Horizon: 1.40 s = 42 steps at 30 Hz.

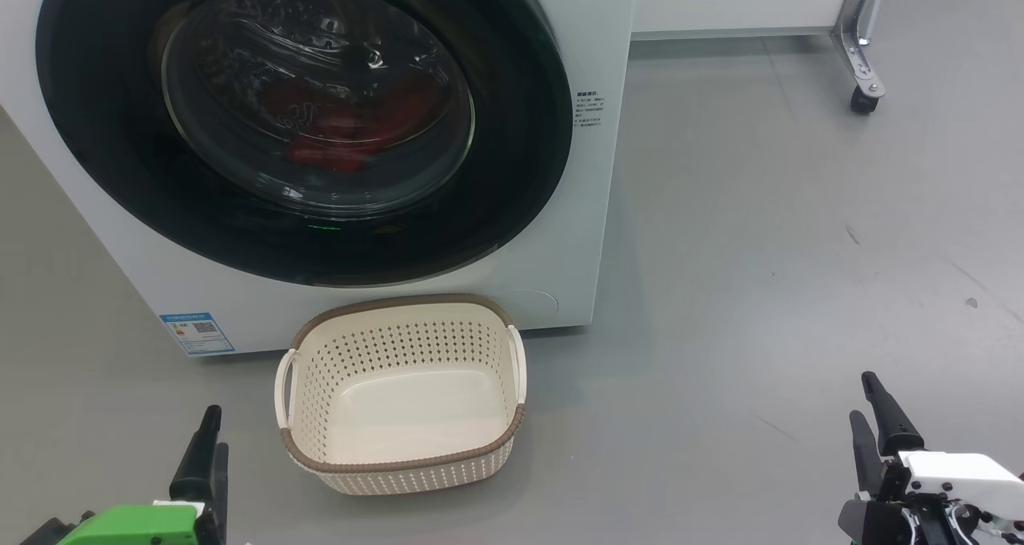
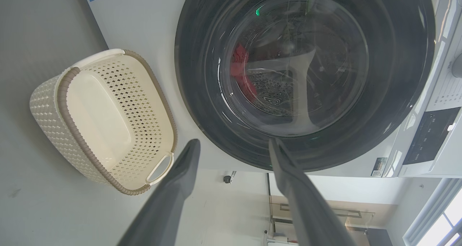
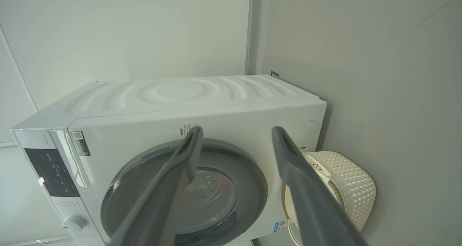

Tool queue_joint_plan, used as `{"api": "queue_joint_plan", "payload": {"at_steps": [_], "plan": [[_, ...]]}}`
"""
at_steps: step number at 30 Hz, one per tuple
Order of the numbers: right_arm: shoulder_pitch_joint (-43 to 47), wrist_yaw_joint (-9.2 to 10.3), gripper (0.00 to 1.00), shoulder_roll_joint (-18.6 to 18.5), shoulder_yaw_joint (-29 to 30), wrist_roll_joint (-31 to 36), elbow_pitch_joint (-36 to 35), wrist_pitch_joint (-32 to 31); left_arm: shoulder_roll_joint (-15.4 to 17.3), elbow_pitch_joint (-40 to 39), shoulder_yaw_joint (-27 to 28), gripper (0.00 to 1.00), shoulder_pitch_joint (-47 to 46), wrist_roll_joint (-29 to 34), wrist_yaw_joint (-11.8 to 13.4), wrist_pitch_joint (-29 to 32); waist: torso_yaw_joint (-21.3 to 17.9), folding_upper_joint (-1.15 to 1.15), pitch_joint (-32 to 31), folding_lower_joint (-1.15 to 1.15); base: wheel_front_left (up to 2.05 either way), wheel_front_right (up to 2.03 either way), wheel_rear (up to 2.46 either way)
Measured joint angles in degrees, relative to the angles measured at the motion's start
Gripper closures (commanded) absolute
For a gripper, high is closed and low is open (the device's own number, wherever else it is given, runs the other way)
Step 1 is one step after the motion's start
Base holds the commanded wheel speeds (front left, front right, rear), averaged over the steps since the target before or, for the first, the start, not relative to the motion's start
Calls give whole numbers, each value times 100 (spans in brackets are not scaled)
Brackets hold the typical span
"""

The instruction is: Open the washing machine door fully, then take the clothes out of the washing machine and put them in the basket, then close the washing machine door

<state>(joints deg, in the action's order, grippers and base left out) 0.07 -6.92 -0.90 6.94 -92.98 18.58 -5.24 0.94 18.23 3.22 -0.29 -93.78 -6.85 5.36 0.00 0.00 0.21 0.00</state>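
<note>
The large round glossy black washing machine door with its bulging clear glass window is shut flush against the big white front-loading washing machine. The bright red clothes lie inside the drum, dim behind the glass. The small cream perforated plastic basket with a brown woven-look rim stands empty on the grey floor, just beside the machine's front and below the door's lower edge.

The left gripper sits near and left of the basket, and the right gripper is near and well to the right. Both have their jaws apart with nothing between them, well back from the machine. No step appears done yet.

The first risk is the door itself. Its face is smooth and glossy, and no handle or recess can be made out, so the long fingers could slide off instead of hooking the edge. Which side the hinge is on cannot be told, and a pull from the wrong side would do nothing.

The basket looks light and sits close under the door. A low reach could nudge it aside, and limp garments dragged over the sill might then drop onto the floor.
</note>
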Motion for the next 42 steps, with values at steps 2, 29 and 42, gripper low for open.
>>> {"api": "queue_joint_plan", "payload": {"at_steps": [2,29,42], "plan": [[-2,0,0,-1,-7,52,-18,4,0,-22,-21,0,-1,1,0,-31,1,0,2,0,0,0,0],[-75,0,0,-279,-380,1023,-169,426,197,-259,-472,0,-69,820,0,-581,-1,0,2,0,0,0,0],[-140,11,0,-608,-767,2184,-158,808,552,-215,-861,0,-147,2263,65,-883,-17,0,-29,0,0,0,0]]}}
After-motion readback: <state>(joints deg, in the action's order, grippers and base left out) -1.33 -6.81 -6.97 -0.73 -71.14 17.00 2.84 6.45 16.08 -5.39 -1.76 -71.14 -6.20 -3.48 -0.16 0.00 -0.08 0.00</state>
